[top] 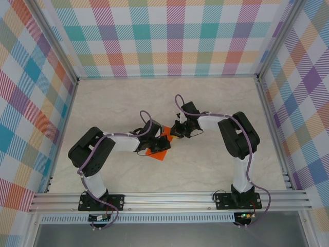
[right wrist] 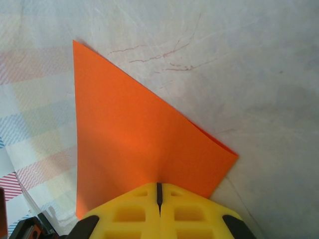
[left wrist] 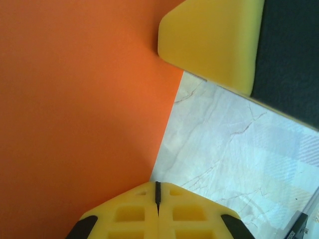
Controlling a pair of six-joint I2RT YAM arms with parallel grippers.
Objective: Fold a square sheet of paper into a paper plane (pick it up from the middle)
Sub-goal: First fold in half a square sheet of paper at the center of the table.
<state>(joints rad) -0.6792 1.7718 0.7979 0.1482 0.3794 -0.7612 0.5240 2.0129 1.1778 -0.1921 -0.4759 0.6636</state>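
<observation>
The square sheet of paper (top: 157,149) is bright orange and lies on the marble table between my two arms. In the right wrist view the sheet (right wrist: 134,144) is doubled over, with two layers showing along its right edge. My right gripper (right wrist: 159,191) is shut on its near edge, and a soft crease runs from the tips. In the left wrist view the sheet (left wrist: 79,109) covers the left half. My left gripper (left wrist: 158,191) is shut with its tip right at the paper's edge; I cannot tell if paper is pinched there. A yellow finger (left wrist: 214,40) of the right gripper (top: 176,131) meets the paper's far edge. The left gripper (top: 153,139) is over the sheet.
The marble table (top: 216,103) is walled by checked panels on three sides. An aluminium rail (top: 169,198) at the near edge carries both arm bases. The two wrists are close together at the table's middle.
</observation>
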